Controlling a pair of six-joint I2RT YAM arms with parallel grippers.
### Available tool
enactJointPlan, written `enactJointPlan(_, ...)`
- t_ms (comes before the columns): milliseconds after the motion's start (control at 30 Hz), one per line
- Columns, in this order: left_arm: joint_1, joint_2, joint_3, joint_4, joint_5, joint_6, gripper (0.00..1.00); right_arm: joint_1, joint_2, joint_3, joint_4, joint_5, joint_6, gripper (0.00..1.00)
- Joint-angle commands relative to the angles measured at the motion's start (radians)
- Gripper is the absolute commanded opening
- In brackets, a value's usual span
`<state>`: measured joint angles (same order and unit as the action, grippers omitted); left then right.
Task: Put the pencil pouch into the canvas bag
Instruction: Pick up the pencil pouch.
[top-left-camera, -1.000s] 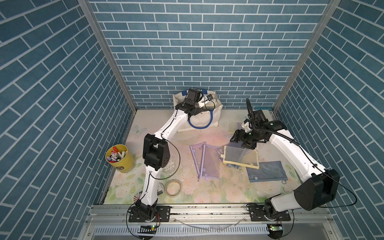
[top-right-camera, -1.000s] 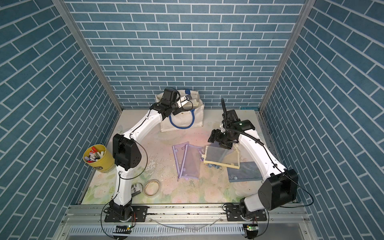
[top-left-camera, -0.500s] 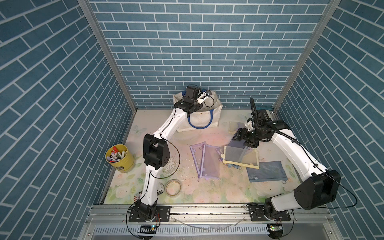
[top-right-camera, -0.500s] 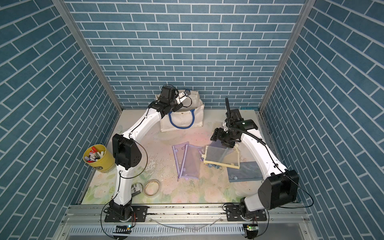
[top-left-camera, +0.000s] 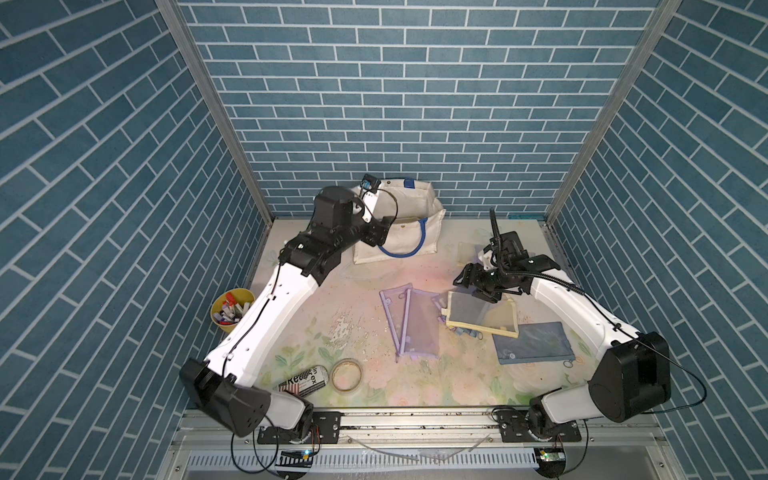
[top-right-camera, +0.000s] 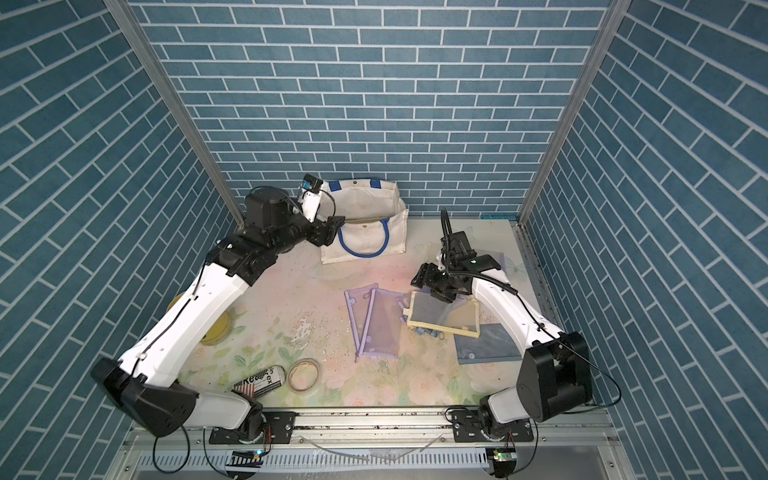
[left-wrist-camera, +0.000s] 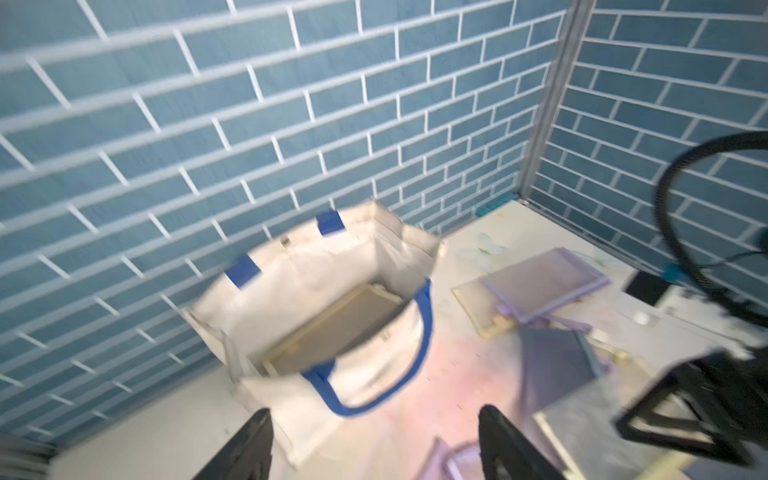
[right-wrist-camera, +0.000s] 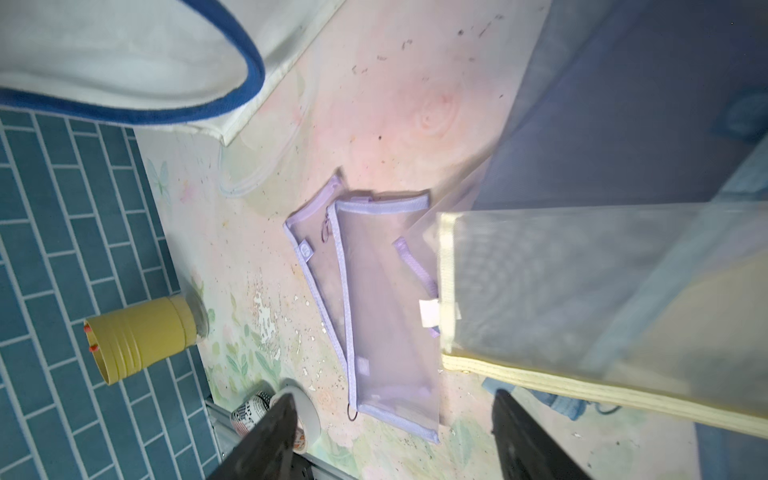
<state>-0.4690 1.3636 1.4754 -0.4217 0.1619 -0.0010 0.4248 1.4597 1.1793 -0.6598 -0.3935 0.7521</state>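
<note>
Looking through the left wrist view, you see the left gripper (left-wrist-camera: 374, 419) with its two dark fingers (left-wrist-camera: 253, 440) spread wide and nothing between them. Beyond them the canvas bag (left-wrist-camera: 291, 266) stands upright against the back brick wall with its mouth open. One blue handle (left-wrist-camera: 422, 340) hangs over the bag's front wall. The pencil pouch (left-wrist-camera: 340, 320), grey mesh with a pale yellow border, lies tilted inside the bag, near the bottom. That view is blurred, so you cannot make out finer detail.

Your right gripper (right-wrist-camera: 392, 399) is also open and holds nothing. In both top views it hovers over the far edge of a yellow-trimmed pouch (top-left-camera: 478, 311) that lies on the floral mat (top-left-camera: 353, 291). Two purple pouches (top-left-camera: 415, 328) lie overlapping just left of it. A blue pouch (top-left-camera: 532, 343) lies near it, towards the right arm's base. A yellow cup of markers (top-left-camera: 230, 309) sits at the left edge of the mat. A tape roll (top-left-camera: 347, 374) and a can (top-left-camera: 305, 378) rest side by side near the front rail.
</note>
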Motion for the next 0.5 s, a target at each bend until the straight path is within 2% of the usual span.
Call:
enactJointPlan(0, -0.004, -0.005, -0.216, -0.072, 0.210, -0.313, 0.79, 0.049, 0.044, -0.062, 0.099, 0.001, 0.054, 0.73)
enactJointPlan(200, -0.009, -0.011, -0.458, 0.099, 0.402, -0.551, 0.79, 0.097, 0.148, -0.097, 0.229, -0.024, 0.103, 0.71)
enactJointPlan(467, -0.008, 0.103, -0.550, 0.205, 0.456, -0.575, 0.73, 0.151, 0.258, -0.077, 0.292, 0.024, 0.148, 0.70)
